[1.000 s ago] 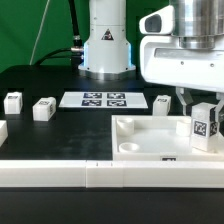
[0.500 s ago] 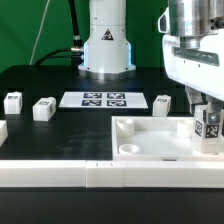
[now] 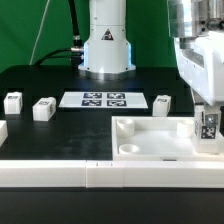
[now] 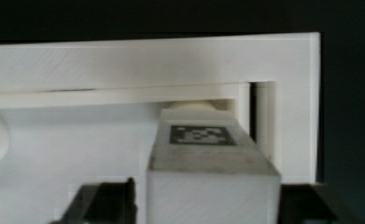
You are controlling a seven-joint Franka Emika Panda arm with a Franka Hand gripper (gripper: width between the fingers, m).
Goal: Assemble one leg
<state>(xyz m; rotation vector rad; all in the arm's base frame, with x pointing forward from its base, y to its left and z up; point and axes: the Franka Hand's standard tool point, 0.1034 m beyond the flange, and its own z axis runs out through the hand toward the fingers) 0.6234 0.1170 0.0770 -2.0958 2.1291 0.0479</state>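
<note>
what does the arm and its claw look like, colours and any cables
The arm is glossy white with a silver joint band, a small dark triangle sticker on its base, and black cables trailing behind. The claw hangs from a boxy white wrist housing, with dark fingers.

Marker board (image 3: 104, 99) lies flat on the black tabletop (image 3: 60, 130); the large white square piece (image 3: 150, 140) sits nearer the camera.

Four legs are showing: three (image 3: 12, 101) (image 3: 43, 109) (image 3: 163, 103) loose, one (image 3: 208, 126) held; one square tabletop (image 3: 140, 128) and one marker board (image 3: 103, 99) are lying flat.
</note>
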